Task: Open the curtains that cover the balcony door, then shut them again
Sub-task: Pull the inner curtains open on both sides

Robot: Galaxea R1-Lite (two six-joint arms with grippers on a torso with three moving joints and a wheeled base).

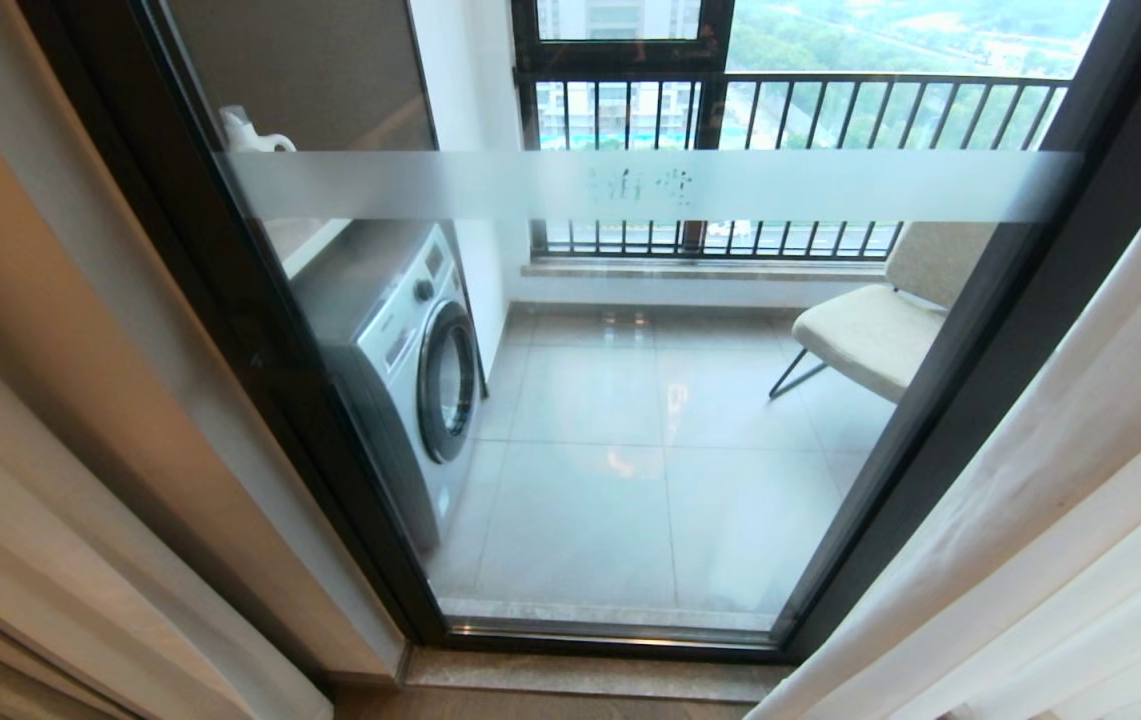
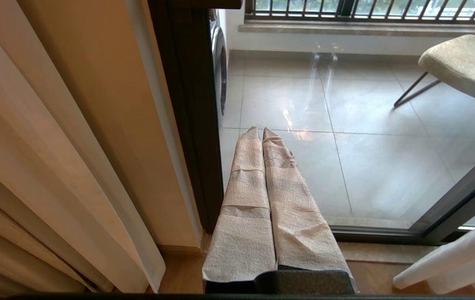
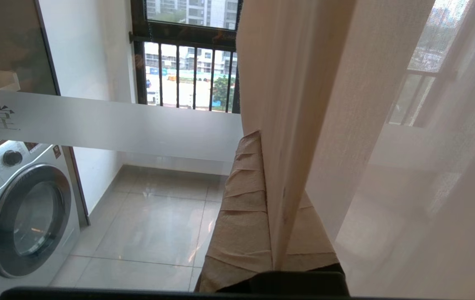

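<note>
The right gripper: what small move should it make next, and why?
Probably pull sideways to uncover the balcony door. The right gripper is shut on the edge of the white sheer curtain, and the glass on the right is still covered, so opening it further seems the next step.

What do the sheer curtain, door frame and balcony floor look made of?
Sheer curtain: thin woven fabric, probably voile; the railing shows through it.
Door frame: dark, matte, likely painted or anodised metal; straight slim profiles.
Balcony floor: glossy grey tiles, likely glazed ceramic; grout lines and bright reflections.
Right gripper, wrapped in creased beige cloth or paper, is shut on the sheer curtain's edge.
</note>
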